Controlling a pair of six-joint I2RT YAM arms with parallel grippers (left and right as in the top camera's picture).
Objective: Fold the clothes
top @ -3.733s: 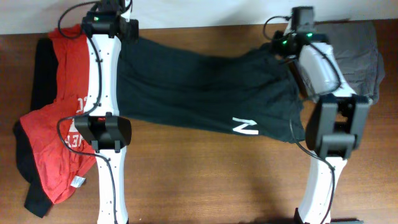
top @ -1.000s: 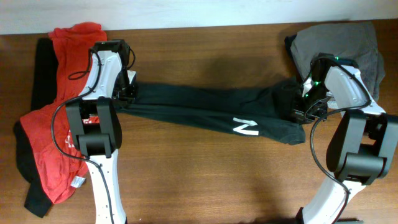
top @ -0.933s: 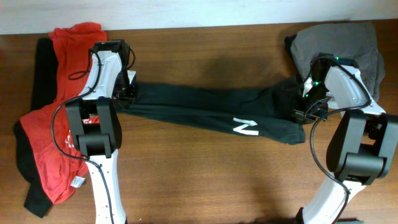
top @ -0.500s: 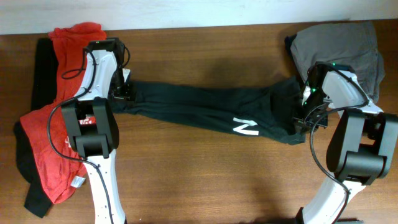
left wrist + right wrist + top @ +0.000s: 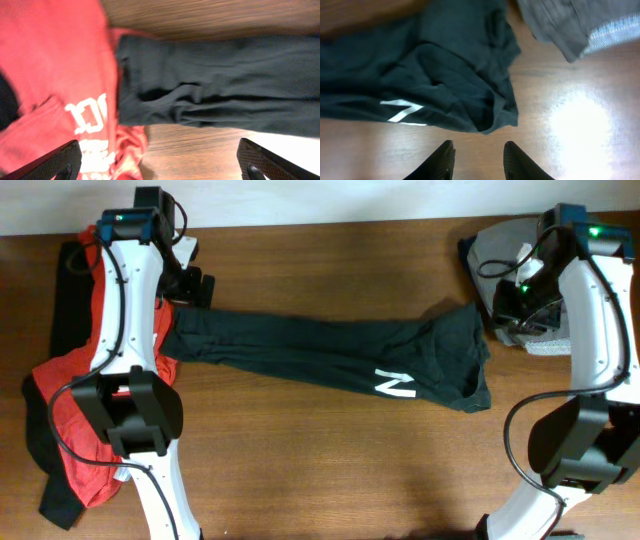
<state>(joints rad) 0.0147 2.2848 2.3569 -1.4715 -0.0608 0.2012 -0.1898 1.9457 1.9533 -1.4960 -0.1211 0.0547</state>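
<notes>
The dark T-shirt [image 5: 320,355] lies in a long narrow band across the middle of the table, a white letter [image 5: 393,385] showing near its right end. Its left end overlaps the red T-shirt [image 5: 70,390]. My left gripper [image 5: 192,283] hovers just behind that end, wide open and holding nothing. The left wrist view shows the dark T-shirt [image 5: 215,90] and the red T-shirt [image 5: 50,65] beyond my gripper [image 5: 160,167]. My right gripper [image 5: 512,308] is above the shirt's right end. In the right wrist view this gripper [image 5: 477,152] is open over bare wood, with the dark T-shirt [image 5: 420,75] beyond it.
A grey garment [image 5: 495,250] with a ribbed hem lies at the back right, also seen in the right wrist view [image 5: 560,25]. A black cloth [image 5: 65,290] sits under the red T-shirt at the left edge. Bare wood [image 5: 330,470] runs along the table's front.
Both grippers have opened and let go of the dark T-shirt's ends. Both arms have lifted and drawn back toward the far edge. The shirt now rests on the table.
</notes>
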